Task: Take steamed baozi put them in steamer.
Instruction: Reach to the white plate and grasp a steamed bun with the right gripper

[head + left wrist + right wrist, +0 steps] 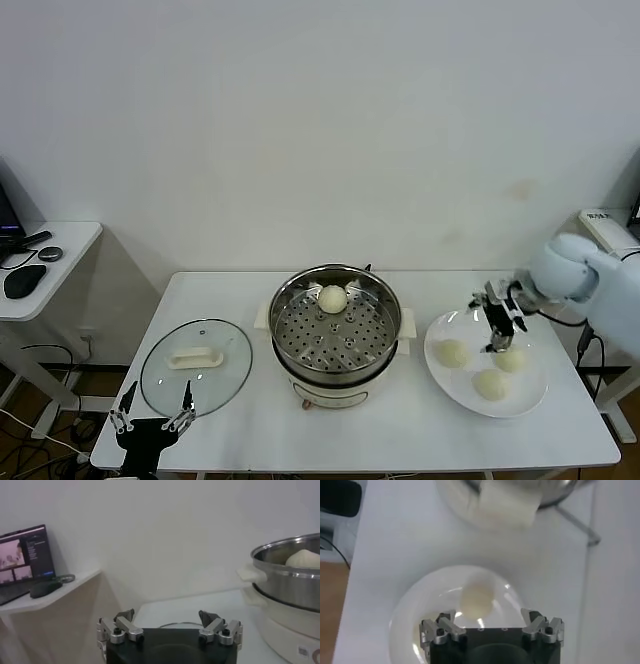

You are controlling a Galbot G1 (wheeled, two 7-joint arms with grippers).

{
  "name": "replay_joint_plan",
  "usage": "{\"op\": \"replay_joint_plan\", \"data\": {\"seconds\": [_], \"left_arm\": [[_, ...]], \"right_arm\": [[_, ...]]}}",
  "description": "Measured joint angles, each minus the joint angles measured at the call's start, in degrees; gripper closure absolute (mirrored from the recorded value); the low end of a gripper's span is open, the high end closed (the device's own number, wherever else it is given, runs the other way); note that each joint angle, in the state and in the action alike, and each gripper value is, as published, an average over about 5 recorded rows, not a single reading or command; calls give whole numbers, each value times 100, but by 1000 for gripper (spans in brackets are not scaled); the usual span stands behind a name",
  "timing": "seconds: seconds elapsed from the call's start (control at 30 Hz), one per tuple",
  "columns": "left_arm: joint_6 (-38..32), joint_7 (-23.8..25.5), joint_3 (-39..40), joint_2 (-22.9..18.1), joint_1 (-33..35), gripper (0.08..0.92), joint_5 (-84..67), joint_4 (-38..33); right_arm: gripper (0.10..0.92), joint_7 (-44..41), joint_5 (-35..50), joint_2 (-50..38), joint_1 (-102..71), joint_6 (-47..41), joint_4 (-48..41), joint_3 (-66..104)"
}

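The steel steamer [335, 335] stands mid-table with one baozi [333, 297] on its perforated tray; both also show in the left wrist view, the steamer [287, 575] and the baozi [303, 558]. Three baozi lie on the white plate [528, 400]: one at its left [451, 352], one at the front [490, 384], one at the right [512, 359]. My right gripper [498, 320] is open, hovering over the plate above these baozi. In the right wrist view a baozi [477, 598] lies on the plate [420, 610] ahead of the open right gripper [490, 620]. My left gripper [152, 412] is open and empty at the table's front left.
A glass lid [196, 365] with a white handle lies left of the steamer. A side table [45, 262] with a mouse and laptop stands at far left, also in the left wrist view [45, 592]. A white side table stands at far right.
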Motion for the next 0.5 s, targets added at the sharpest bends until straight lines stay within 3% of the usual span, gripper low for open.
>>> {"op": "replay_joint_plan", "data": {"seconds": [0.5], "left_arm": [[-42, -9, -91, -110, 60, 177, 140, 29]], "right_arm": [[203, 13, -630, 715, -953, 385, -959, 662]]}}
